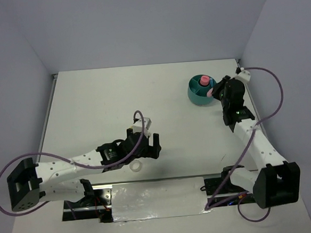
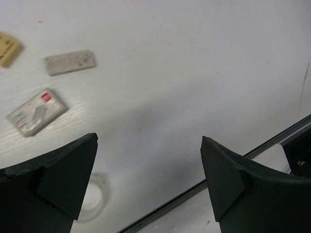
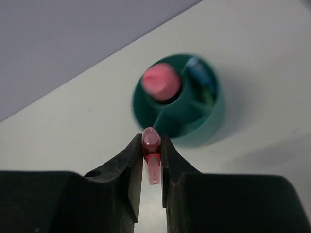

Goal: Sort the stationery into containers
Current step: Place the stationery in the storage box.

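Observation:
The teal round organizer [image 1: 195, 95] stands at the far right; the pink tube [image 1: 204, 80] stands upright in its centre cup, also in the right wrist view [image 3: 161, 81]. A blue stick [image 3: 199, 70] lies in a ring compartment. My right gripper [image 3: 151, 141] is shut on a short pink stick [image 3: 152, 158], held just short of the organizer's rim [image 3: 197, 138]. My left gripper [image 2: 148, 167] is open and empty low over the table's near edge. A clear ring [image 2: 92, 199] lies by its left finger, also in the top view [image 1: 136, 165]. A tan block [image 2: 8, 47], a grey-white block [image 2: 69, 61] and a labelled white block [image 2: 36, 112] lie beyond.
The table's near metal edge strip [image 2: 262, 145] runs just under the left gripper. The right wall rises close beside the organizer and the right arm [image 1: 256, 141]. A purple cable [image 1: 277, 94] loops beside the right arm.

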You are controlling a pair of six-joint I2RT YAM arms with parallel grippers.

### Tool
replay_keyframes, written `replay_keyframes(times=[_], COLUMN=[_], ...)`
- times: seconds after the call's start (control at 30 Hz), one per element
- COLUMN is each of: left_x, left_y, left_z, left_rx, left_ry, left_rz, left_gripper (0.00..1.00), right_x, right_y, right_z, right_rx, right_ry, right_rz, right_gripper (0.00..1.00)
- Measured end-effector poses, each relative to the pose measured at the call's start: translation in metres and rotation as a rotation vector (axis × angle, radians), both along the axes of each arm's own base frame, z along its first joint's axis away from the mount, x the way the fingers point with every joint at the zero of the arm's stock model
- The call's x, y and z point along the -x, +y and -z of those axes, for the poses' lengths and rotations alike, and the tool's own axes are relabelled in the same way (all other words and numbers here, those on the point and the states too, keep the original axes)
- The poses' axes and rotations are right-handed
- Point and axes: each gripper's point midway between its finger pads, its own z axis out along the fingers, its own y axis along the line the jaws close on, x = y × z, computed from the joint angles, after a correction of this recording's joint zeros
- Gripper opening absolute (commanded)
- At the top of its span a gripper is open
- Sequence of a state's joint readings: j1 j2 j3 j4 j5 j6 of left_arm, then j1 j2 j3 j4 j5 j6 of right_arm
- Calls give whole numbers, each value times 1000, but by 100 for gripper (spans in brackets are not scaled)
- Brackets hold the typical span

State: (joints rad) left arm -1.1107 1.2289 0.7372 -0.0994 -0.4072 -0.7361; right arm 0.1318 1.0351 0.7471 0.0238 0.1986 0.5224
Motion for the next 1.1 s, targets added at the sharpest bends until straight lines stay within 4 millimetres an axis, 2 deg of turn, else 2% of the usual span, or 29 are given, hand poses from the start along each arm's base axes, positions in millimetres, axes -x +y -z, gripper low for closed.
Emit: replay_keyframes(times=[0.03,0.13,0.23,0.53,0.8,1.0,1.03,1.07,1.1], left_x=[2,9,16,33,39,39,39,40,40], left_y=[8,27,41,64,70,78,80,82,85], left_z=[-2,-8,-6,18,10,1,1,1,2], left_rx=[-8,-8,-7,-42,-4,20,19,17,10], left_ry=[3,13,24,64,57,43,44,45,47], left_rz=[-13,-43,-56,-36,-24,-52,-59,-64,-71], left_gripper=[99,99,99,99,99,99,99,99,99], right_x=[-9,-27,-39,-97,-127,-132,-133,-133,-134], right_y=[-19,-65,-88,-98,-93,-86,-85,-84,-82], right_z=[-4,2,14,36,42,60,63,66,70], right_rx=[31,95,139,243,254,230,224,218,211], right_ry=[5,55,102,170,178,208,213,219,226], right_rz=[57,187,245,235,187,147,143,140,133], right_gripper=[0,0,0,2,6,23,27,38,42])
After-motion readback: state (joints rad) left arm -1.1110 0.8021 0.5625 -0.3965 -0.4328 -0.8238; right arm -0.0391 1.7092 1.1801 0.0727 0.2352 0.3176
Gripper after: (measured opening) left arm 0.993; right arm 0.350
